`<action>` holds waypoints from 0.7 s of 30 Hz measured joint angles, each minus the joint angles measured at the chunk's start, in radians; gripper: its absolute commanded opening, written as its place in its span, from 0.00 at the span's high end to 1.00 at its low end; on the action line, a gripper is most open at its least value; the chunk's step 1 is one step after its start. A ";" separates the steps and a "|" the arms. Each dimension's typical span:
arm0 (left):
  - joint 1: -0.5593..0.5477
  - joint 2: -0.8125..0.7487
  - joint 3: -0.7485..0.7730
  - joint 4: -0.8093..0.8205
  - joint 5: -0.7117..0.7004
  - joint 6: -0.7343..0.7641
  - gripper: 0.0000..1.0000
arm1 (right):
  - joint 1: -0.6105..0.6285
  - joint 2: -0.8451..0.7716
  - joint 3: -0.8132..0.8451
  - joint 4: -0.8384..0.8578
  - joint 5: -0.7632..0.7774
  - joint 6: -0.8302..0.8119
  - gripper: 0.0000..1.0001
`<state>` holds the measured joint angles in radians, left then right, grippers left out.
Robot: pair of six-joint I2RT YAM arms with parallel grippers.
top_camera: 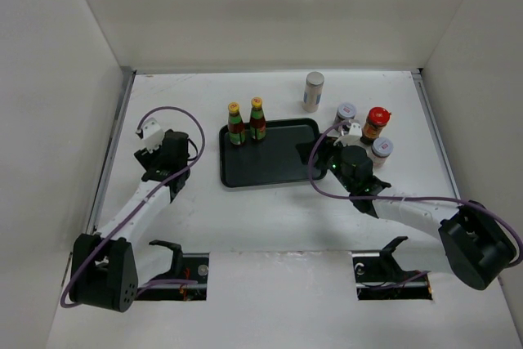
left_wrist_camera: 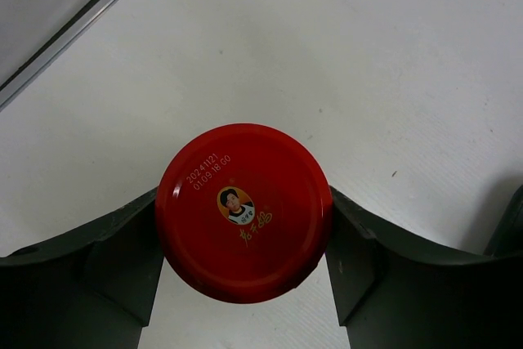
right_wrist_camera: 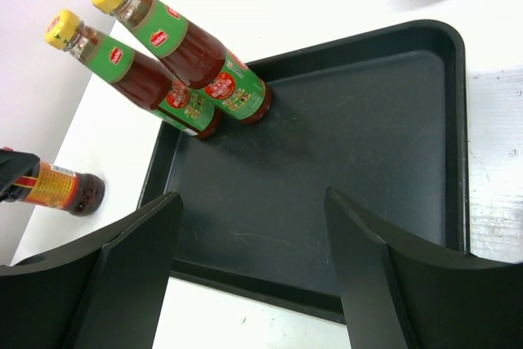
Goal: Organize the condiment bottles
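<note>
My left gripper is shut on a squat red-lidded jar; both fingers press the sides of the lid, low over the white table left of the tray. The top view hides this jar; the right wrist view shows its amber body. Two slim yellow-capped sauce bottles stand in the black tray's back left corner, also seen in the right wrist view. My right gripper is open and empty over the tray's right front edge.
Right of the tray stand a second red-lidded jar and two white grey-lidded shakers, close behind my right wrist. A taller white shaker stands behind the tray. White walls enclose the table on three sides.
</note>
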<state>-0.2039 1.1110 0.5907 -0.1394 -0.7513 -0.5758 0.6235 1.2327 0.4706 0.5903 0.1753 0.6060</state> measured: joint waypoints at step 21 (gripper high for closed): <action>-0.586 0.021 0.257 -0.063 0.007 0.053 0.67 | -0.041 -0.055 -0.008 0.001 0.030 0.005 0.24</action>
<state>-0.7895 1.1324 0.8478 -0.2024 -0.7441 -0.5224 0.5827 1.1782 0.4622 0.5911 0.2054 0.6106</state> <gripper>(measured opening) 0.662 0.762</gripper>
